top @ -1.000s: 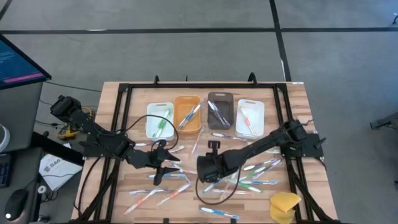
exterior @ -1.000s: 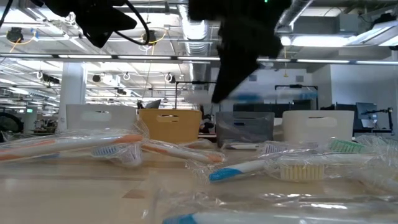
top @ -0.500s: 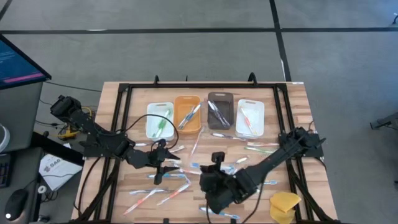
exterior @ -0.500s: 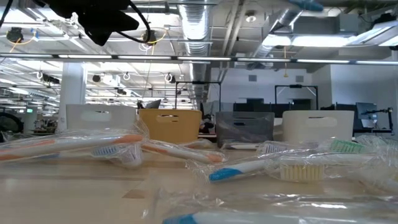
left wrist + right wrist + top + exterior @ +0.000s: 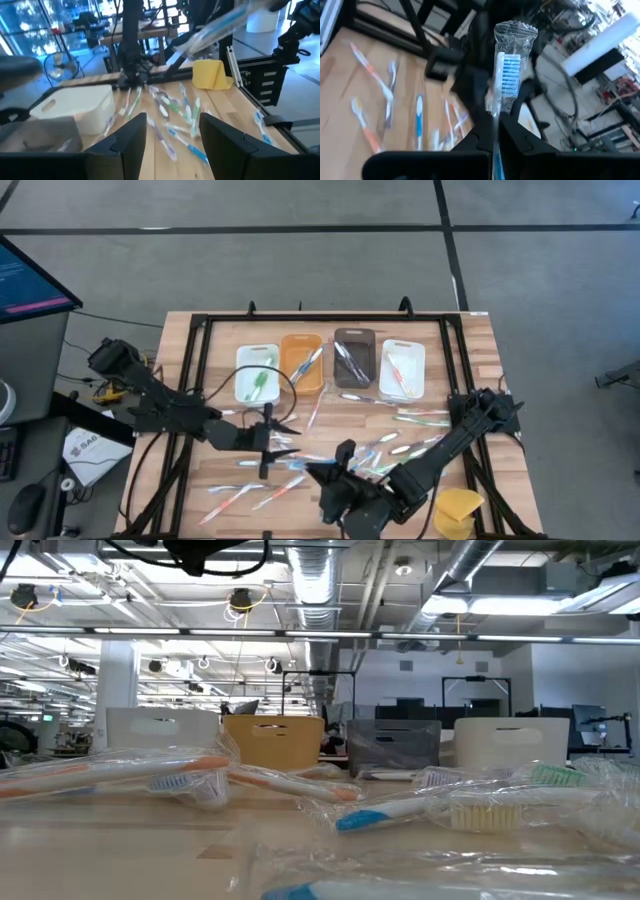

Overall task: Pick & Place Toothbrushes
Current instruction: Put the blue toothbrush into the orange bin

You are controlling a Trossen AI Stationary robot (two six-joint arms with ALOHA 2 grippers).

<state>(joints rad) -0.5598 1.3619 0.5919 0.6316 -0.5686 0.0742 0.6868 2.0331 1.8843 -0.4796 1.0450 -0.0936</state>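
Note:
Many wrapped toothbrushes (image 5: 400, 420) lie scattered on the wooden table (image 5: 470, 340), and a few lie in the row of bins (image 5: 302, 362) at the far side. My right gripper (image 5: 322, 476) hangs above the table's near middle, shut on a blue-bristled toothbrush (image 5: 506, 65) in a clear wrapper. That toothbrush also shows high up in the left wrist view (image 5: 220, 25). My left gripper (image 5: 172, 135) stands open over the table's left-middle (image 5: 268, 442), with nothing between its fingers. My right gripper pinches the wrapped toothbrush's handle (image 5: 495, 131) between its two fingers. The bristle end (image 5: 509, 62) and the wrapper's end stick out well past the fingertips. The brush is lifted clear of the table and slants in the air.
A yellow sponge-like lump (image 5: 458, 510) sits at the near right corner. The black frame rails (image 5: 205, 360) run along the table's sides. Loose toothbrushes (image 5: 420, 805) cover most of the near half of the table.
My right gripper has risen out of the low view and gone toward the table's near edge, tipping up and carrying the blue toothbrush clear of the pile. My left gripper has shifted a little toward the table's right and rolled, staying open.

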